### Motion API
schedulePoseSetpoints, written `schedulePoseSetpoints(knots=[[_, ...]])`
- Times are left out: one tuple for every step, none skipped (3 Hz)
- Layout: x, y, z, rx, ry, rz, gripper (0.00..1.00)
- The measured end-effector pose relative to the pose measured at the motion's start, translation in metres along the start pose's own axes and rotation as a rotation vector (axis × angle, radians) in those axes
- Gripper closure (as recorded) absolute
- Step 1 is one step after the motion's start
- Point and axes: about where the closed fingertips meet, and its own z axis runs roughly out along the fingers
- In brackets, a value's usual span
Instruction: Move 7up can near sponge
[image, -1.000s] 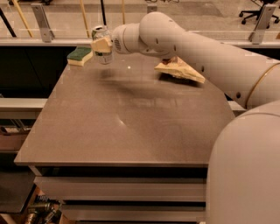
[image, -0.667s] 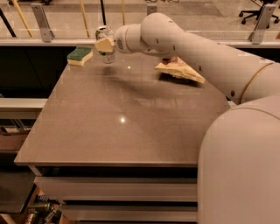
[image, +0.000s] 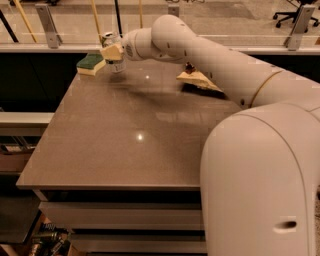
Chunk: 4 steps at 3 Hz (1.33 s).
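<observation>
While the gripper (image: 113, 51) clasps the 7up can (image: 118, 65) at the table's (image: 125, 150) far left corner, just beside the sponge (image: 90, 63), the can's lettering seems unreadable.

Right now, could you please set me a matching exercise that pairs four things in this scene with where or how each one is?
Things:
1. 7up can
2. sponge
3. chip bag
4. gripper

Places or states:
A. green top up, at the far-left corner of the table
B. shut on the can, over the table's far-left area
C. held upright, just right of the sponge
D. lying toward the far right of the table

Pairs: 1-C, 2-A, 3-D, 4-B.
</observation>
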Motion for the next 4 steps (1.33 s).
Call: schedulePoseSetpoints(knots=[[0.0,0.007,0.015,-0.037,-0.004,-0.01,1.0],[0.003,0.009,0.026,-0.061,-0.018,-0.009,1.0],[0.014,0.01,0.035,-0.072,-0.028,-0.003,1.0],[0.025,0.01,0.042,-0.087,-0.038,-0.001,1.0]])
